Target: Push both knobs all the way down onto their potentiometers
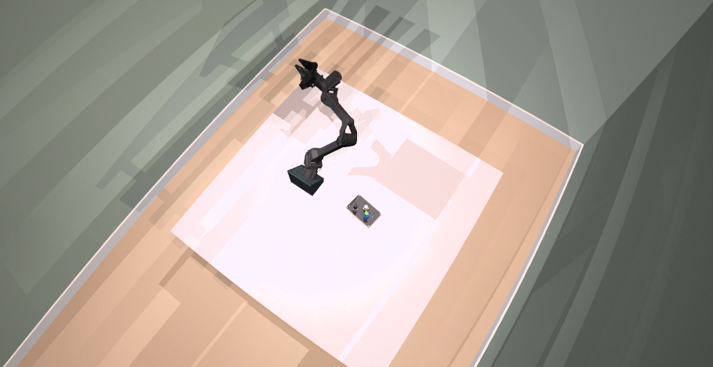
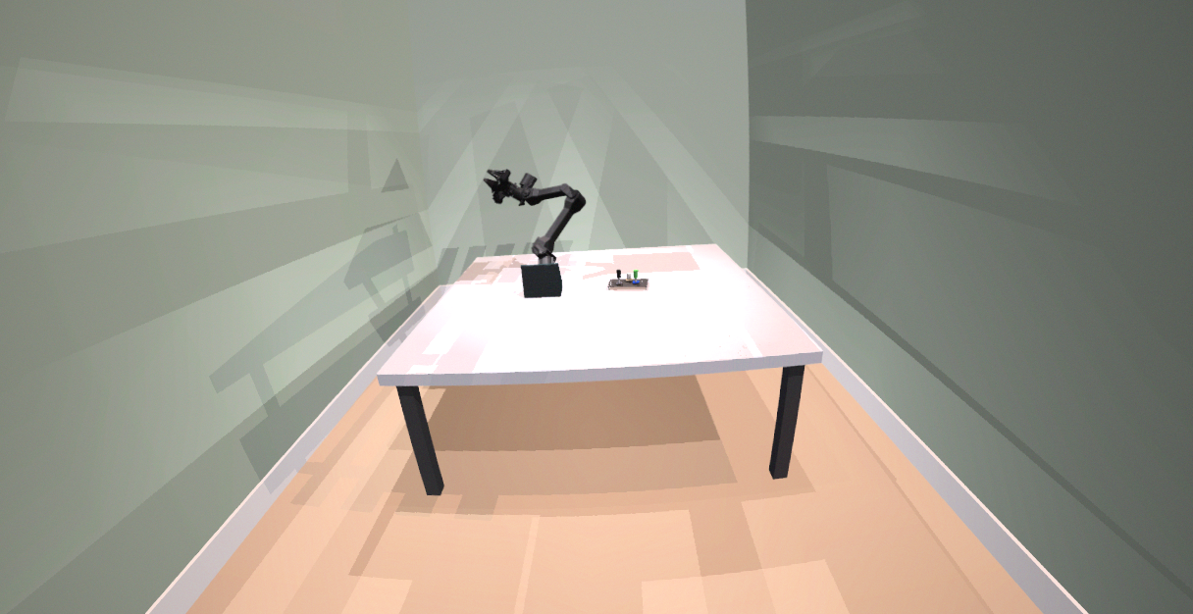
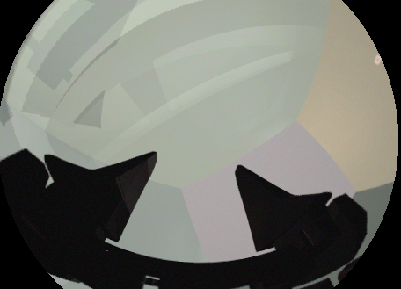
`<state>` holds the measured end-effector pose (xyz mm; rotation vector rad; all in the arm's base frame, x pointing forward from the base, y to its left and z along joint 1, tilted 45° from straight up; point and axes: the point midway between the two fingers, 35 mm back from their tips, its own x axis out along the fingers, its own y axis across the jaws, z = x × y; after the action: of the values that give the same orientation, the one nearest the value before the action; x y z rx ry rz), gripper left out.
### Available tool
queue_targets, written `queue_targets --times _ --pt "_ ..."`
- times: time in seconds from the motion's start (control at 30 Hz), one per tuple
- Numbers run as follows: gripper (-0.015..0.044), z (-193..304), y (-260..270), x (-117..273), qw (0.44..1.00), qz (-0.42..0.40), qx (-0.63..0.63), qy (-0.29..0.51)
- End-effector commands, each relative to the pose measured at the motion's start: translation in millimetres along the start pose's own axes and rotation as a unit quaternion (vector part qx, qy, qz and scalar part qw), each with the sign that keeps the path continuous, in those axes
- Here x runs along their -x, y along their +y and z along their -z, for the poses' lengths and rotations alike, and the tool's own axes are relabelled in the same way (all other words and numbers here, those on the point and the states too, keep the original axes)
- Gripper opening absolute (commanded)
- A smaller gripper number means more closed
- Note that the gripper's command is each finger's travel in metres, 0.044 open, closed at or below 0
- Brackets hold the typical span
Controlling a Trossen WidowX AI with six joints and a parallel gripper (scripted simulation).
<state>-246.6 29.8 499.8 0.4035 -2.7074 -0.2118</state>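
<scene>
The dark circuit board point(image 1: 359, 200) point(image 2: 627, 286) lies low on the white table, to the right of the arm's base. It carries a black upright part point(image 1: 355, 208) point(image 2: 618, 273), a white part point(image 1: 366, 207) point(image 2: 629, 276) and a green part point(image 1: 366, 213) point(image 2: 635, 273) above a blue part point(image 1: 366, 217) point(image 2: 636, 281). They are too small to tell which are the started knobs or how far each sits on its shaft. My gripper point(image 1: 298, 63) point(image 2: 487, 178) point(image 3: 197, 163) is open and empty, raised high and well away from the board. The board is outside the wrist view.
The arm's dark base block point(image 1: 305, 180) point(image 2: 541, 281) stands on the white table point(image 1: 279, 245) point(image 2: 584, 334), left of the board. The arm bends up and away from the board. Green-grey walls surround the table; the wrist view shows mainly wall point(image 3: 198, 94).
</scene>
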Motion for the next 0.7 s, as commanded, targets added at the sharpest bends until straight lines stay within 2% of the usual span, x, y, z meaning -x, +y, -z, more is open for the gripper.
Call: queue_targets --times 0.0,0.47,0.67 --pt "0.0374 0 1 0 1.000 -0.001 0.000 0.000" --pt "0.0006 -25 64 24 0.989 -0.123 -0.067 -0.048" --pt "0.0000 -35 94 43 0.975 -0.184 -0.105 -0.062"
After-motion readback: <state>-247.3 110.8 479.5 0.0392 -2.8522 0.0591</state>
